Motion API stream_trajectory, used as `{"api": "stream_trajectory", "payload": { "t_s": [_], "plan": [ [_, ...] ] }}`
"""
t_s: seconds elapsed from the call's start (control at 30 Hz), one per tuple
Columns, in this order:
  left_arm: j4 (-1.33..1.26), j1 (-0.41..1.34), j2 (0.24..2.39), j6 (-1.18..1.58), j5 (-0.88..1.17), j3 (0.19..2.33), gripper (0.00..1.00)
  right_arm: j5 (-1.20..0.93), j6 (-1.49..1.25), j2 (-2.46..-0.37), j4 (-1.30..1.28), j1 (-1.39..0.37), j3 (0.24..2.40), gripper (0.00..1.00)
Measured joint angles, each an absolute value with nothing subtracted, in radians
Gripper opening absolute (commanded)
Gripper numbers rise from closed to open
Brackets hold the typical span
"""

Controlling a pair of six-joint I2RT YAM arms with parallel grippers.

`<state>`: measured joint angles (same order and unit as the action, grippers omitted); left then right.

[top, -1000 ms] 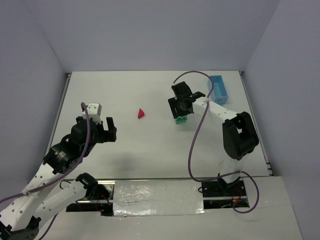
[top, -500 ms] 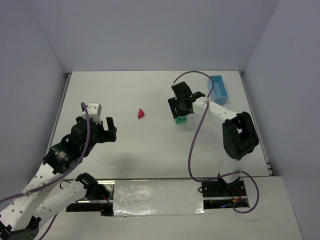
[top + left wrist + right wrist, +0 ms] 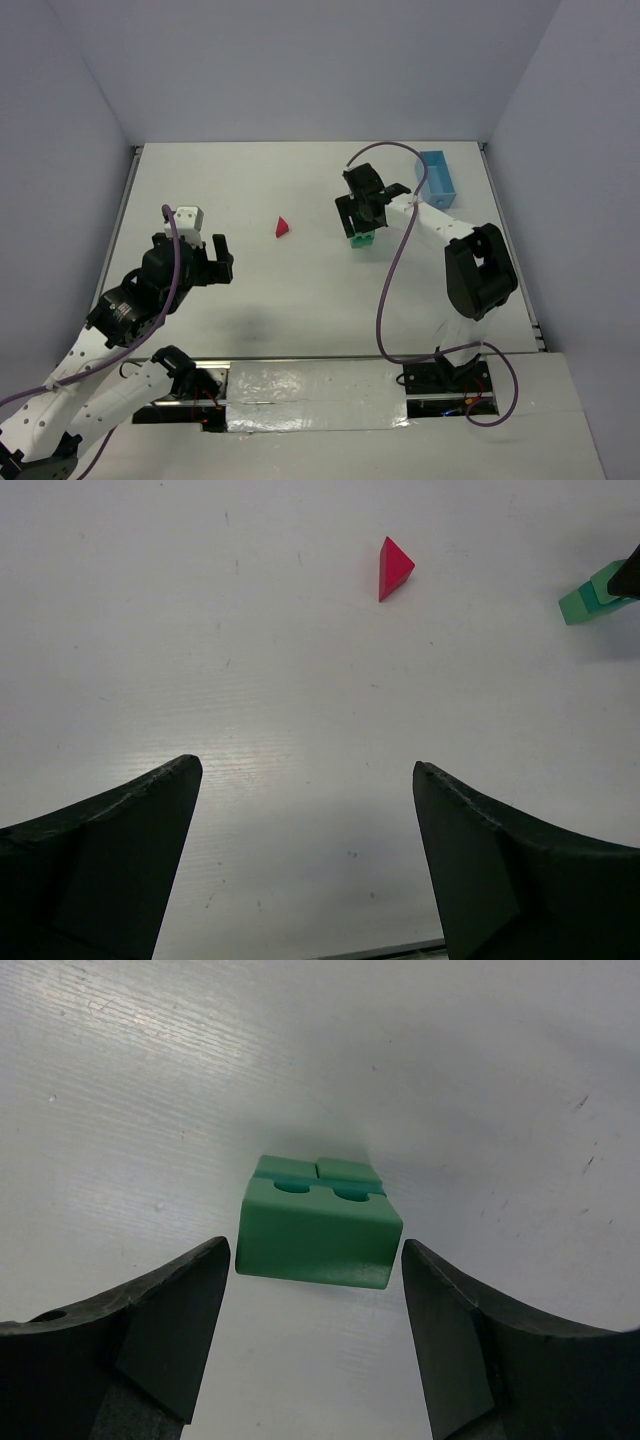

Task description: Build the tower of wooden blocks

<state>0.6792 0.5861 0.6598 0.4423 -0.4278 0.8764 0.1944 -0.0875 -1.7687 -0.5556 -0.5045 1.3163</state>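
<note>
Subject: placement of the tower pieces relative to both arms.

1. Right fingers (image 3: pixel 170 1330): parted and holding nothing. They straddle the cluster of green painted wooden blocks (image 3: pixel 318 1235), with a narrow strip of bare surface showing on each side, so neither finger touches wood.

2. Governing relation: the cluster sits directly below and between the right fingers. The long axis of the front block runs from one finger to the other, so they span its length rather than its narrow side. Two round notches show along its top edge, and two smaller green pieces butt against its far side. In my judgement, closing here would grip the block by its ends. Lifting away would leave the cluster as it stands.

3. Left fingers (image 3: pixel 100 860): spread wide with nothing between them, hanging above bare surface. The red triangular wooden roof piece (image 3: pixel 393 567) lies ahead of them, slightly right of their centre line and well apart. It lies on its side on the counter, not on the green blocks, so the tower is not yet capped.

4. Reach: from above, the red triangular wooden roof piece (image 3: pixel 283 227) lies between the two arms and either could reach it. The left fingers are unoccupied and already face it.

5. Surface and room: white matt counter (image 3: pixel 300 180), lightly scuffed and flat. The light blue rectangular tray (image 3: pixel 437 177) sits at the far right, apart from the blocks. Plain walls enclose three sides.
</note>
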Motion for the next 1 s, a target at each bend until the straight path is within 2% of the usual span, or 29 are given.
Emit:
{"api": "stream_trajectory", "payload": {
  "t_s": [1.0],
  "plan": [
    [0.679,0.586,0.66,0.44,-0.421,0.876,1.0,0.179,-0.068,-1.769,-0.557,-0.505,1.318,0.72]
  ]
}}
